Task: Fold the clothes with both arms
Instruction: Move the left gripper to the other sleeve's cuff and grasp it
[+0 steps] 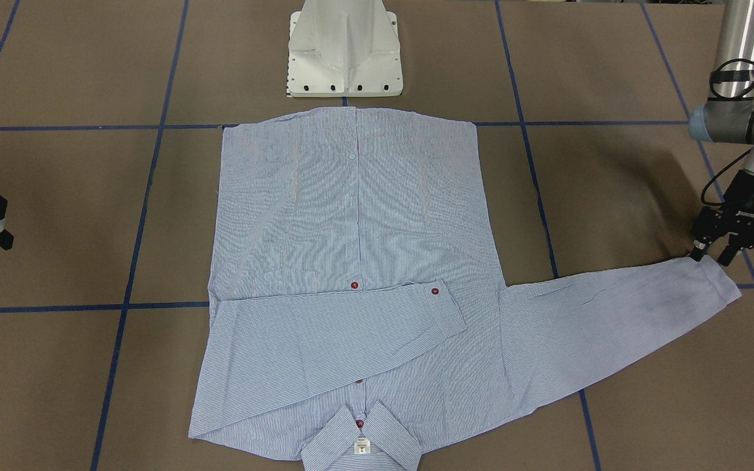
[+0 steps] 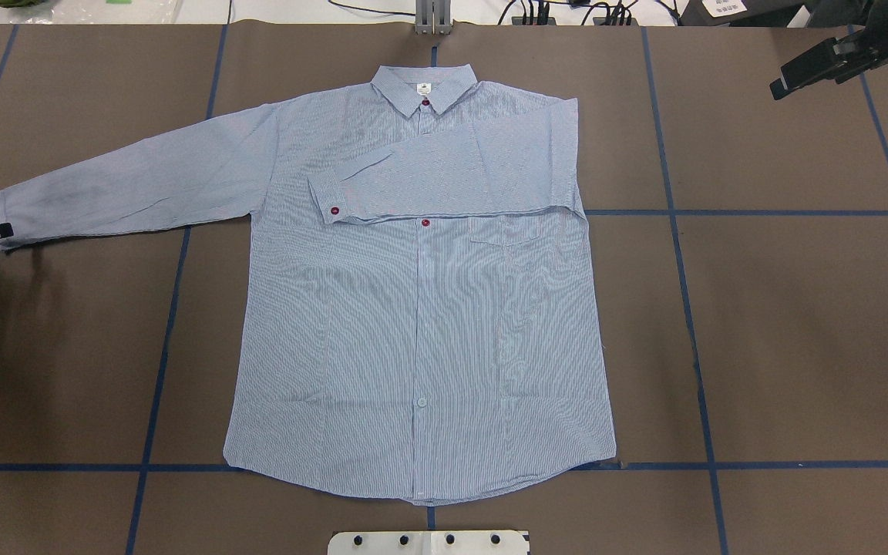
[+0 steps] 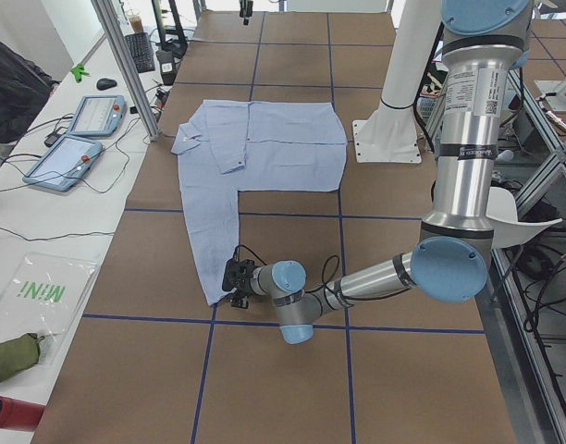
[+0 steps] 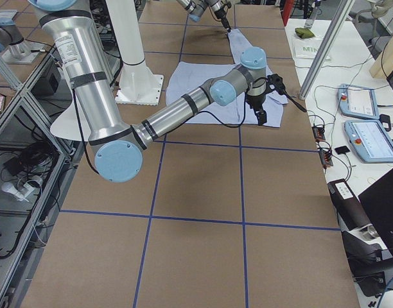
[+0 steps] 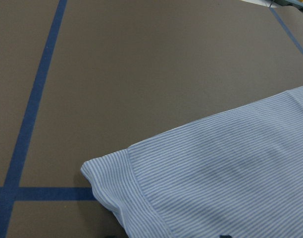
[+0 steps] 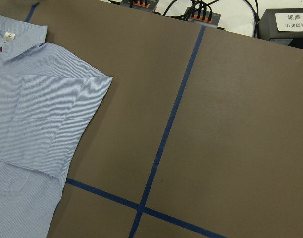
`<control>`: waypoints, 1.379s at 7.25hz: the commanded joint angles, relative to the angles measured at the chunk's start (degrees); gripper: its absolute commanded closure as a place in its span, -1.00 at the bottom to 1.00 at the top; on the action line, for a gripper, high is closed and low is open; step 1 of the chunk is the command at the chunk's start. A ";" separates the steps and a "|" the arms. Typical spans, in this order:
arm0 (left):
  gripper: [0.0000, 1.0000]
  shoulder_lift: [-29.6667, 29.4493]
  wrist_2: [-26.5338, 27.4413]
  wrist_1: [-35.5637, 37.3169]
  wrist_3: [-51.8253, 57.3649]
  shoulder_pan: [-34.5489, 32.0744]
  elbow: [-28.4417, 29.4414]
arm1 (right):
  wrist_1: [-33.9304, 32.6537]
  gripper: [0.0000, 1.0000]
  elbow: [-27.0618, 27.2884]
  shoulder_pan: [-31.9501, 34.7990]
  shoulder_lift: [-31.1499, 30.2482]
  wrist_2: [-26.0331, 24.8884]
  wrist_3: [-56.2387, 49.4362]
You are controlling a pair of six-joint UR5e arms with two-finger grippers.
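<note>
Shirt (image 2: 413, 324) lies flat on the worktop (image 2: 760, 308), front up and buttoned. Directions are read on the overhead view: collar (image 2: 425, 85) at 12 o'clock, hem at 6 o'clock near the robot base.

Folded sleeve (image 2: 452, 173) comes from the 3 o'clock shoulder and lies across the chest, its cuff end pointing to 9 o'clock. Free sleeve (image 2: 136, 181) runs straight out to 9 o'clock, well past the body.

Left gripper (image 1: 711, 258) is low at the cuff (image 1: 717, 281) of the free sleeve. Its jaws are parted, tips at the cuff's edge, nothing pinched yet. Right gripper (image 2: 787, 79) hangs above the worktop at about 2 o'clock, well apart from the shirt; its jaws are wide open.

Handling, as judged:
- Thin woven cotton: light, soft, no stiffness of its own. It will drape and drag, and any lifted part will sag.
- The cuff is double-layered and stitched, the firmest part within reach, so it is the best place to pinch. Take both layers at the cuff edge.
- The cloth is likely to slide on the smooth worktop. A fast pull could shift the body or disturb the folded sleeve.
- Carry the cuff low toward 3 o'clock, across the chest.
</note>
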 commanded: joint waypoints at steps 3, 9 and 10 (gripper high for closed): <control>1.00 0.00 0.25 -0.09 -0.04 0.01 -0.15 | -0.06 -0.99 1.34 0.01 -0.51 -0.29 0.39; 1.00 -5.23 -9.14 6.22 0.06 -0.16 -11.83 | 0.03 -1.00 1.34 -0.17 -0.77 -0.38 0.56; 1.00 -8.05 -12.37 9.11 -0.29 -0.16 -13.49 | 0.03 -1.00 1.34 -0.17 -0.77 -0.38 0.56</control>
